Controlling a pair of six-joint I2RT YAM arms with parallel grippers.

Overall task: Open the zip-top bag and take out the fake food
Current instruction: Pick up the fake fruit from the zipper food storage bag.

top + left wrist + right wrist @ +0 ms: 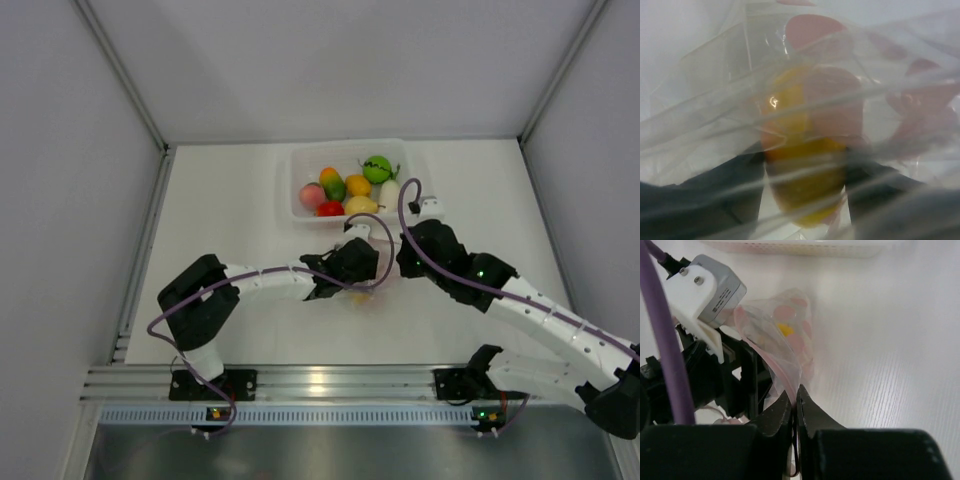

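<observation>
The clear zip-top bag (372, 292) hangs crumpled between my two grippers, in front of the tub. My right gripper (796, 390) is shut on the bag's edge at its pink zip strip (771, 366). My left gripper (805, 200) has a dark finger (715, 192) on each side of a yellow and red fake fruit (807, 150), seen through blurred folds of bag plastic (705, 90). In the right wrist view the bag (800, 315) shows a yellow piece (786, 330) inside, with the left gripper's body and camera (705, 290) close beside it. From above, the left gripper (360, 266) and right gripper (396, 268) nearly touch.
A rigid clear tub (290, 200) stands at the back middle with several fake fruits and vegetables in it, among them a green one (377, 168) and a red one (330, 208). White walls enclose the table on three sides. A metal rail (320, 383) runs along the near edge.
</observation>
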